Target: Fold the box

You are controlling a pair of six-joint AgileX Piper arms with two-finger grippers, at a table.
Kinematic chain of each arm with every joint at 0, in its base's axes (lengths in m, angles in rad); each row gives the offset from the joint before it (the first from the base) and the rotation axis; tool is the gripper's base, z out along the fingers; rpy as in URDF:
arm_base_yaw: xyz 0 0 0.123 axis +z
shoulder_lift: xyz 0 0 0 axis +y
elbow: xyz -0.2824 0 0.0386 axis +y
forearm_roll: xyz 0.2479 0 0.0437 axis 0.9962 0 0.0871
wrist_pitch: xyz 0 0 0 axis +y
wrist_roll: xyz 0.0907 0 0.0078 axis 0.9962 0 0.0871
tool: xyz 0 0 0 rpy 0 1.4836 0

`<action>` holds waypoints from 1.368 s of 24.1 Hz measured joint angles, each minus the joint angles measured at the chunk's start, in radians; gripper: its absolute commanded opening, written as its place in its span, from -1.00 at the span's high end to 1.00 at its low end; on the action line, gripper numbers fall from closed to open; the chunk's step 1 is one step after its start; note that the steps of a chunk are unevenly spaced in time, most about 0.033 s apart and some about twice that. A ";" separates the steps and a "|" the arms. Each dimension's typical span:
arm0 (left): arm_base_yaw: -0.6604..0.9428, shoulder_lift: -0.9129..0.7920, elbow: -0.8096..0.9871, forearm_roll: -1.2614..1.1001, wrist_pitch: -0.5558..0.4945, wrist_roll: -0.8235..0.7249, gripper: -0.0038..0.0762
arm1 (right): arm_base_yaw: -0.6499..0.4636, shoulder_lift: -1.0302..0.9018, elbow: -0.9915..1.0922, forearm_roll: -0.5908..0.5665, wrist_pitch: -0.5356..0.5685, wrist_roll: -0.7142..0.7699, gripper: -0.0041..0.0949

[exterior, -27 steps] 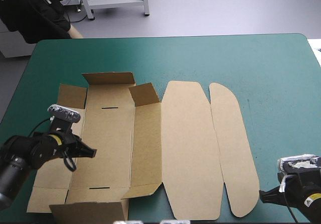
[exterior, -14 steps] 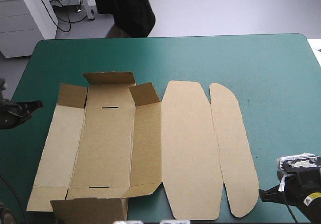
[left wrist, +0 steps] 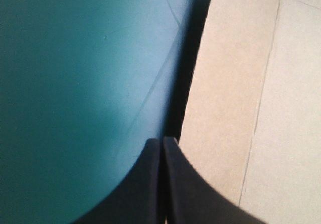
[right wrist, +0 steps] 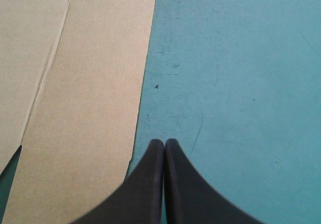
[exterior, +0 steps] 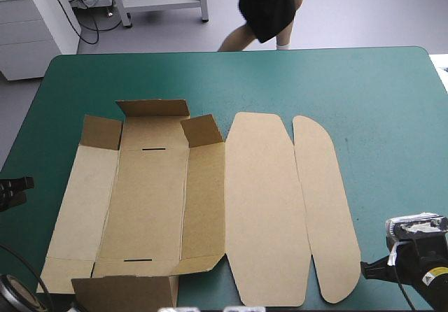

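The box [exterior: 150, 200] lies flat on the bench [exterior: 364, 88], left of centre, with its far and near flaps [exterior: 152, 109] raised. My left tool [left wrist: 161, 139], closed and empty, hangs just beside the box's left edge. My right tool [right wrist: 164, 141], also closed and empty, is beside the rounded lid flap [exterior: 325, 207]. I judge the board light and stiff, bending only at its creases, so I would grasp a free panel edge. The near flap [exterior: 122, 291] is partly cut off from view.
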 measured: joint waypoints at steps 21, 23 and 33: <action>0.000 -0.001 0.112 0.091 -0.005 0.010 -0.56 | 0.000 0.000 0.000 0.001 -0.001 0.000 0.96; 0.000 -0.001 0.159 0.092 -0.007 0.036 -0.56 | 0.000 0.000 0.000 0.001 -0.001 0.000 0.96; 0.000 -0.002 0.352 0.022 -0.078 0.195 -0.56 | 0.000 0.000 0.000 0.001 -0.001 0.000 0.96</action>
